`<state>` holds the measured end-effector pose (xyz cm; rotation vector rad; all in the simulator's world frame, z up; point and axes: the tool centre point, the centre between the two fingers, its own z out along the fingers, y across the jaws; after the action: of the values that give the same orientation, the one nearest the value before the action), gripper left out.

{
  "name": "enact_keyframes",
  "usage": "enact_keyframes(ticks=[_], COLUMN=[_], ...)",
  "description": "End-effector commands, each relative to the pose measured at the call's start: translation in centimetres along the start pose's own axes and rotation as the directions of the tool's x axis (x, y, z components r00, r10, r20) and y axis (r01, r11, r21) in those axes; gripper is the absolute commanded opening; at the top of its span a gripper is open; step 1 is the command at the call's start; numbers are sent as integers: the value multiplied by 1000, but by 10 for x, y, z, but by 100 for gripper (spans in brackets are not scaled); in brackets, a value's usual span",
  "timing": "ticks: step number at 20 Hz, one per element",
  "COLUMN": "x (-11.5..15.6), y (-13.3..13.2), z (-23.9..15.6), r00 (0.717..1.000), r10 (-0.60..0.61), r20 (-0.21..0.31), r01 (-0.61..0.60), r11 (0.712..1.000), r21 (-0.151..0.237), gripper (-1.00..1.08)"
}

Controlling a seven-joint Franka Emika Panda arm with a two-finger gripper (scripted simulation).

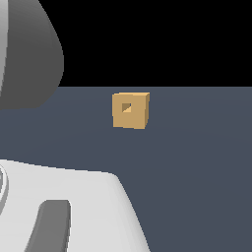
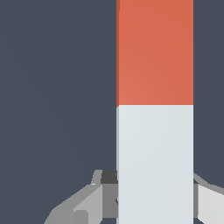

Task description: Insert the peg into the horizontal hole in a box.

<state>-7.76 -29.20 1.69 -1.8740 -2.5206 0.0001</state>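
Sitting alone on the surface [image 1: 197,162], the tan box [image 1: 130,110] shows its hole [image 1: 126,108]; only the wrist view shows the claw [image 2: 155,201] clamped on the red-and-white peg [image 2: 155,109].

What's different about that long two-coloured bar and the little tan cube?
The peg is a long bar, red-orange on one half and pale white-grey on the other; the box is one tan colour all over. The peg's visible face is solid and unbroken, while the box has a dark square hole in one face. The peg sits between the gripper jaws; the box stands alone on the dark floor. Both have flat faces and straight edges.
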Motion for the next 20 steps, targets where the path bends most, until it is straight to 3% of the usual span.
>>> enact_keyframes(ticks=[1,10,20], x=[4,43,124], y=[1,4,18], z=[-1,-8,-22], r00=[1000,998,987], r10=[4,55,161], r20=[0,0,0], r01=[-4,-55,-161], r11=[1000,998,987], r21=[-1,-1,-1], gripper=[-100,-100,-100])
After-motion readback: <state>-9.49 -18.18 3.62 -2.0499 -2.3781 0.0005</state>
